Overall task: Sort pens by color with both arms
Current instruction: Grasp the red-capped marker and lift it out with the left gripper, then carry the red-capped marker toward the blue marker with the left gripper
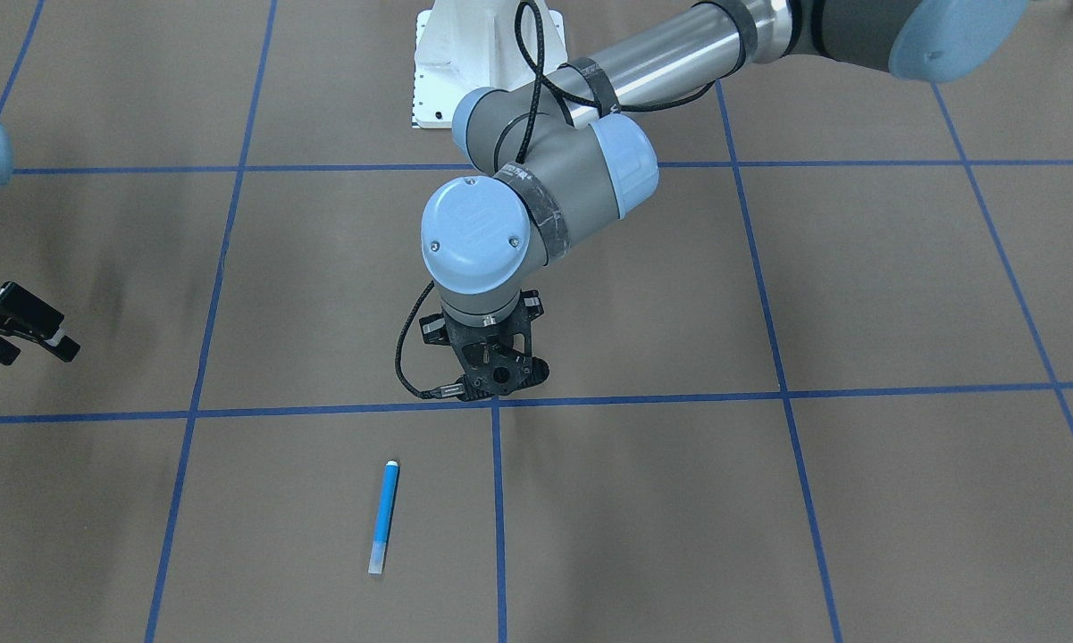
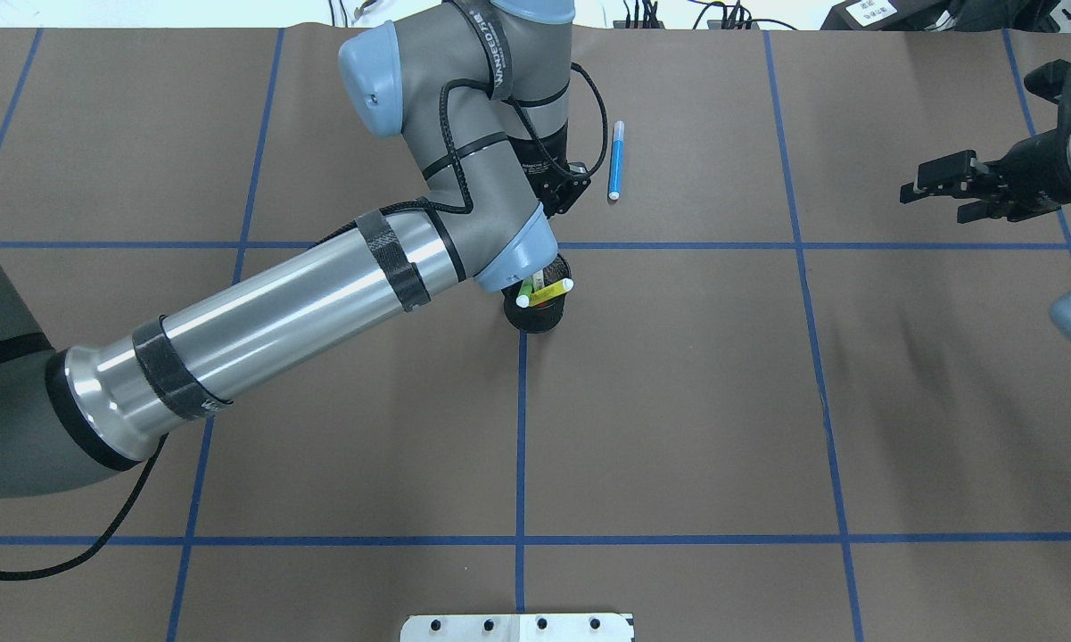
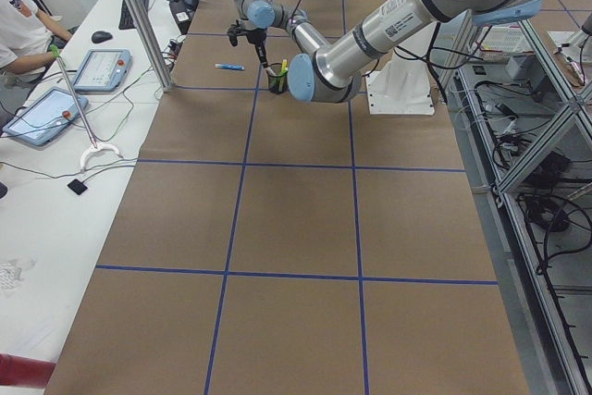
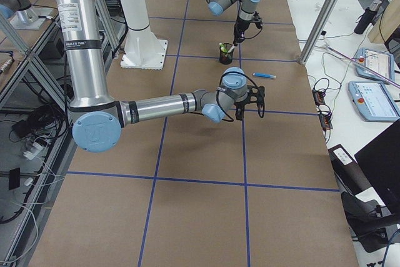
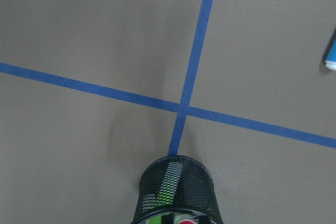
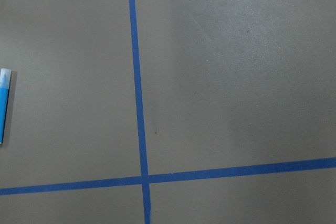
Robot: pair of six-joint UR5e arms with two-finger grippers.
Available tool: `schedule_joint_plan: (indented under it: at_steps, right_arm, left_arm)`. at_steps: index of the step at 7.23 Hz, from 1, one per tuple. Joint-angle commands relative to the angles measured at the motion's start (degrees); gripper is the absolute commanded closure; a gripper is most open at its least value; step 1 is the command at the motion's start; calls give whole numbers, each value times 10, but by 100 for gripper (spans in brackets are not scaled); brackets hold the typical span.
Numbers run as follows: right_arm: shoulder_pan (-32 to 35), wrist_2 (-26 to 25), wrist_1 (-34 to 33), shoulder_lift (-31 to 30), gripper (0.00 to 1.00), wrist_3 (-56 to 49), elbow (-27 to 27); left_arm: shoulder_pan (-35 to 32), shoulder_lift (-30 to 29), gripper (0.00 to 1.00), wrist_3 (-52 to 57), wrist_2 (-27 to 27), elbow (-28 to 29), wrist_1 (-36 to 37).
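Blue pen [image 1: 383, 516] lies flat just beyond my left gripper [image 1: 496, 371], whose jaws I can't read from here. It looks light, stiff and slick, so I'd pinch it mid-barrel. My right gripper [image 2: 941, 189] is spread, empty and well apart from it.

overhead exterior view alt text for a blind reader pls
The silver-grey left robot arm reaches across a brown table gridded with blue tape, with the left end effector near a blue pen lying flat. Its wrist partly hides a black mesh cup holding a lime green pen and a yellow pen. The right end effector hovers at the right edge.
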Motion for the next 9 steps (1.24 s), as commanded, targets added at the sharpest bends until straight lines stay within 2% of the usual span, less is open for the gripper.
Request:
schedule_joint_plan:
  at_steps: [1,2,3,4,5,6,7,9]
  right_arm:
    - [-3,-14,1,0,0,0,-1]
    - [-3,-14,1,0,0,0,0]
    - [-3,-14,1,0,0,0,0]
    - [-4,-14,1,1,0,0,2]
    - [-3,-14,0,12,0,2,0]
    - [-4,-14,0,14,0,6,1]
    - [-4,-14,0,14,0,7,1]
    - [-4,-16,0,14,0,8,0]
  left_arm:
    - [-42,13,100,-42,1,-110,13]
    - [-58,63,100,-55,3,-207,12]
    - [-78,92,100,-57,28,-279,11]
    - [-75,107,100,-64,119,-311,-3]
    - [-52,125,100,-74,186,-307,-49]
    - [-20,161,100,-126,285,-300,-167]
    - [18,168,100,-187,405,-230,-304]
    - [83,124,100,-193,601,-39,-428]
